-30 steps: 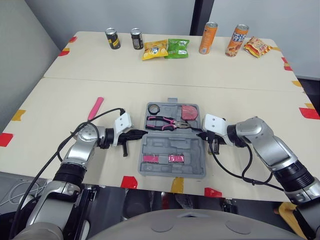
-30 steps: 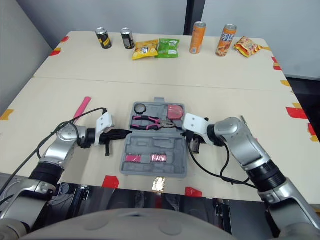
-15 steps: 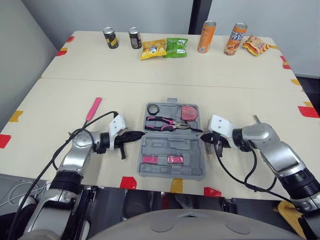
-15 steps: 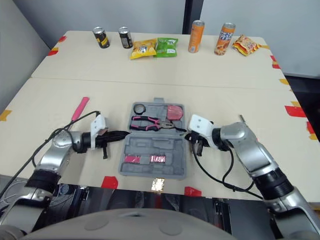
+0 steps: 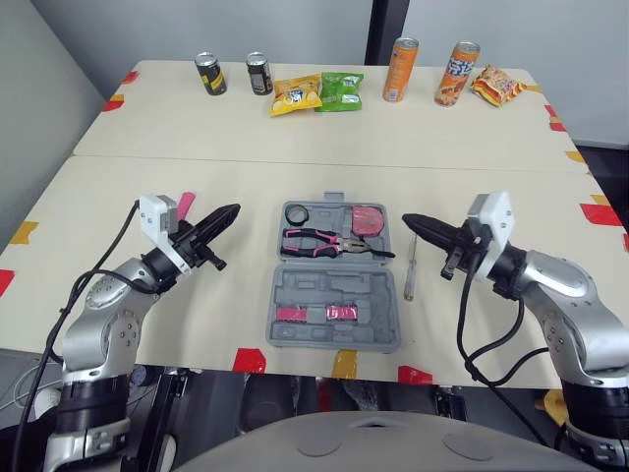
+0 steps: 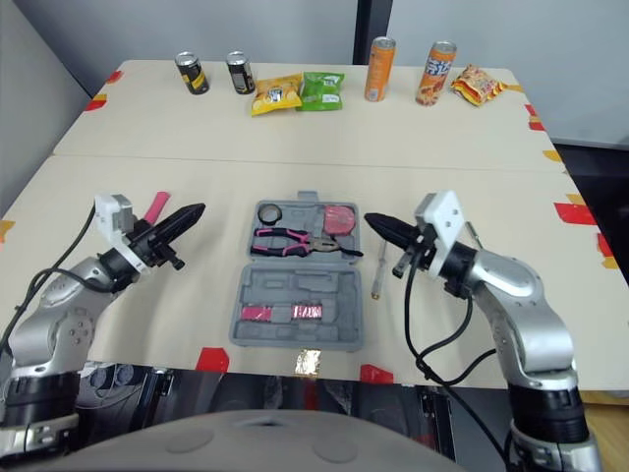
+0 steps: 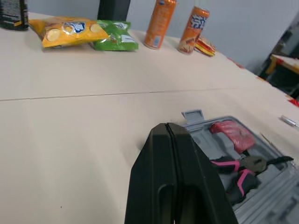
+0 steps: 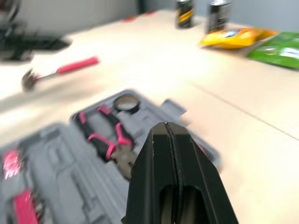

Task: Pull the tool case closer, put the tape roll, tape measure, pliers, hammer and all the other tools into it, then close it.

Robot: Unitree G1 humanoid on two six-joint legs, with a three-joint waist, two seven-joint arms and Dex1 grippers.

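Note:
The grey tool case (image 5: pixel 334 325) lies open near the table's front edge. Its far half holds a tape roll (image 5: pixel 300 213), pink-handled pliers (image 5: pixel 316 241) and a pink tape measure (image 5: pixel 370 219); small pink-labelled pieces (image 5: pixel 314 314) sit in the near half. A screwdriver (image 5: pixel 411 272) lies on the table just right of the case. The pink-handled hammer (image 8: pixel 60 69) lies left of the case, behind my left gripper (image 5: pixel 230 211). That gripper is shut and empty, raised left of the case. My right gripper (image 5: pixel 409 220) is shut and empty, raised right of the case above the screwdriver.
Two dark cans (image 5: pixel 209 73), a yellow snack bag (image 5: pixel 295 94), a green one (image 5: pixel 342 88), two orange cans (image 5: pixel 399 70) and another snack bag (image 5: pixel 494 86) line the far edge. Red and yellow tape marks (image 5: pixel 254 359) dot the table edges.
Both grippers have drawn back from the case's sides and lifted, the left going left and the right going right. The screwdriver now shows beside the case. The camera has shifted slightly.

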